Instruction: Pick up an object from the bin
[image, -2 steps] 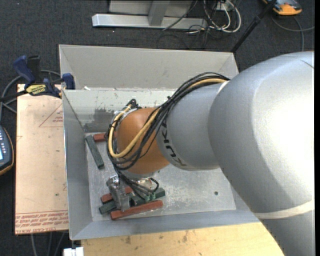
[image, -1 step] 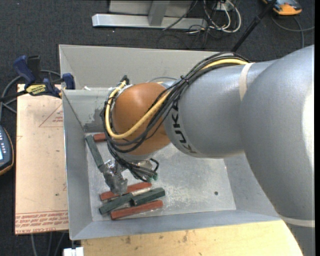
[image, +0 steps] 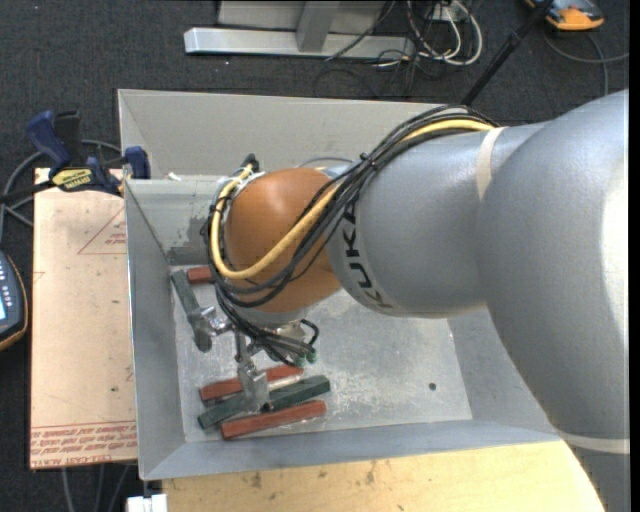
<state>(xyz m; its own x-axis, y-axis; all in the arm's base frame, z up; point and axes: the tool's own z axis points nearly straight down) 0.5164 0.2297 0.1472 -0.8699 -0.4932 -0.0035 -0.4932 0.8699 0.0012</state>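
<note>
My gripper (image: 228, 356) hangs below the orange cover over the bin's near-left corner, open. One metal fingertip (image: 204, 327) is at the left. The other fingertip (image: 252, 386) is down on a small stack of flat bars. In that stack a dark green bar (image: 295, 391) lies between a red-brown bar (image: 275, 420) on the near side and another red-brown bar (image: 222, 388) on the far side. Nothing is between the fingers. A grey strip (image: 184, 292) lies just left of the left fingertip.
Against the left wall the end of a further red-brown bar (image: 199, 272) shows from under the cover. The arm spans the bin's right and middle, hiding the floor beneath it. The bin's left and near walls are close to the bars.
</note>
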